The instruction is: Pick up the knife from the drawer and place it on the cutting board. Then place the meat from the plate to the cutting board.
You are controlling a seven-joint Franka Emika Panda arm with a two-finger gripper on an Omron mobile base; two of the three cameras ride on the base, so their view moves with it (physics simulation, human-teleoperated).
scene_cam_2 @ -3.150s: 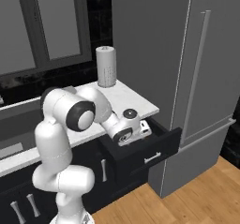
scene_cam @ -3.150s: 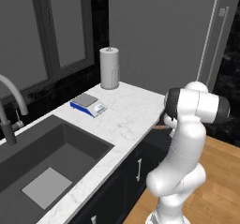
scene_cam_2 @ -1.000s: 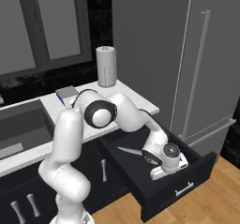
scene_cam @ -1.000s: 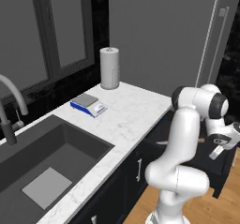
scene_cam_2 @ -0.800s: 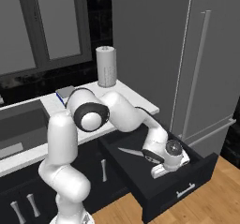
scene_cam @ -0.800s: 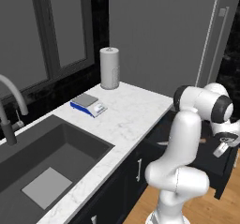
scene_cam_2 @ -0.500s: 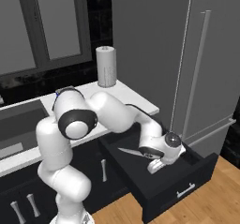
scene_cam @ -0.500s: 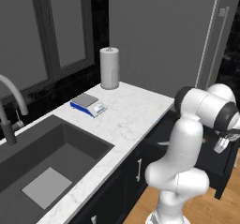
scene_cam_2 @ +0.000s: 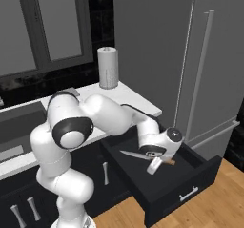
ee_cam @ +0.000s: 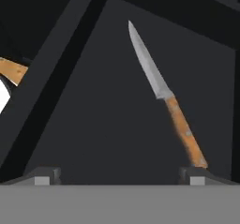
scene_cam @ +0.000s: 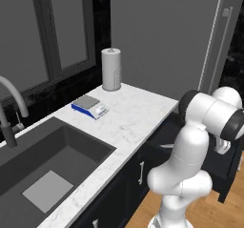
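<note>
While the drawer (scene_cam_2: 181, 184) stays open, tool (scene_cam_2: 155, 166) spread, now lowered over knife (ee_cam: 165, 101).

Arm (scene_cam_2: 114, 115) low, jaws wide apart

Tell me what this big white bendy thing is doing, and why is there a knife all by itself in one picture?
The white thing is a robot arm in a pretend computer kitchen. Two pictures come from cameras behind it, one on each side. The third comes from a camera on its hand, looking down into the open drawer. That is why the knife looks so close: it lies flat on the dark drawer floor. The arm's tool hangs open above it and holds nothing yet. On the counter stand a paper towel roll and a small scale, next to a sink.
</note>
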